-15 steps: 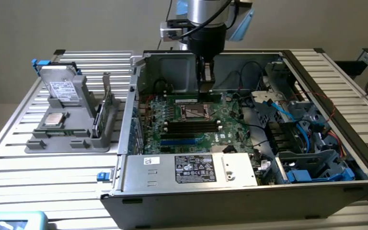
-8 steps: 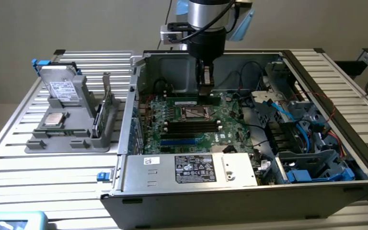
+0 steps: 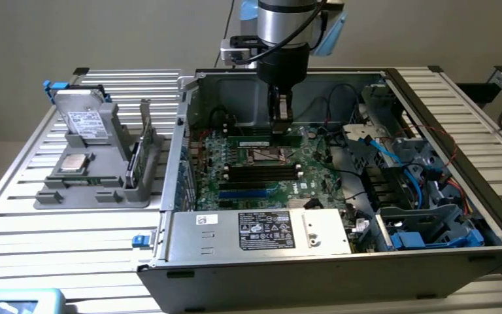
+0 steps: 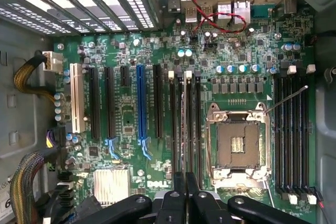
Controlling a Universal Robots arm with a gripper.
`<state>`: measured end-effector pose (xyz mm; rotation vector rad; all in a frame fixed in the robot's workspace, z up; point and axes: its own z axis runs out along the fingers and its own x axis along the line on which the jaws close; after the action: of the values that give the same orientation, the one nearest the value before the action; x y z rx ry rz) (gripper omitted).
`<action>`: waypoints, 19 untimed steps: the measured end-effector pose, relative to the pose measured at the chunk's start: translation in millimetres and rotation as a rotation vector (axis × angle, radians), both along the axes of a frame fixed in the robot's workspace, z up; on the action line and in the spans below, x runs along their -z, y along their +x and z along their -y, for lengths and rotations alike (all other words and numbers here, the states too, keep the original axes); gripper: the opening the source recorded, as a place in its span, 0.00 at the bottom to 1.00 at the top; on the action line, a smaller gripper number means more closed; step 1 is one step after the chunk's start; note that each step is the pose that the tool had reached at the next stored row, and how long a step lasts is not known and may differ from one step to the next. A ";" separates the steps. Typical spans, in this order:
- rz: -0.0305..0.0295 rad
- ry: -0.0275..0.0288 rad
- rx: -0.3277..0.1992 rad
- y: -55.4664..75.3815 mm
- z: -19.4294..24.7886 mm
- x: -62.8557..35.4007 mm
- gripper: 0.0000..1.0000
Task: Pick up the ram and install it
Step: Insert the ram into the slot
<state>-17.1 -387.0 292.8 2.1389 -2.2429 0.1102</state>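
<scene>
Pinching thin green ram stick [image 4: 187,124] in black gripper [image 4: 185,182], inside open grey metal computer case [image 3: 233,275], sitting atop slatted aluminium table [image 3: 59,242] before plain beige wall [image 3: 102,33].

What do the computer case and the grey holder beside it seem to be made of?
Computer case: likely sheet metal, dull grey, with a folded rim and flat thin walls. Grey holder: probably matte plastic, thick moulded-looking blocks; hard to confirm.

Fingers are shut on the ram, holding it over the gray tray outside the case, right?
Wrong place: the fingers are shut on the ram, holding it over the motherboard inside the case, as the wrist view shows.
</scene>
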 end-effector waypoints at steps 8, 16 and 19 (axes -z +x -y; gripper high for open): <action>0.0003 0.0003 0.000 0.0 0.7 1.6 0.12; 0.0002 0.0001 0.001 1.1 2.0 13.7 0.12; 0.0002 0.0002 0.001 2.2 3.8 15.9 0.12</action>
<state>-14.8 -390.9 276.9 2.1381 -2.2440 0.1102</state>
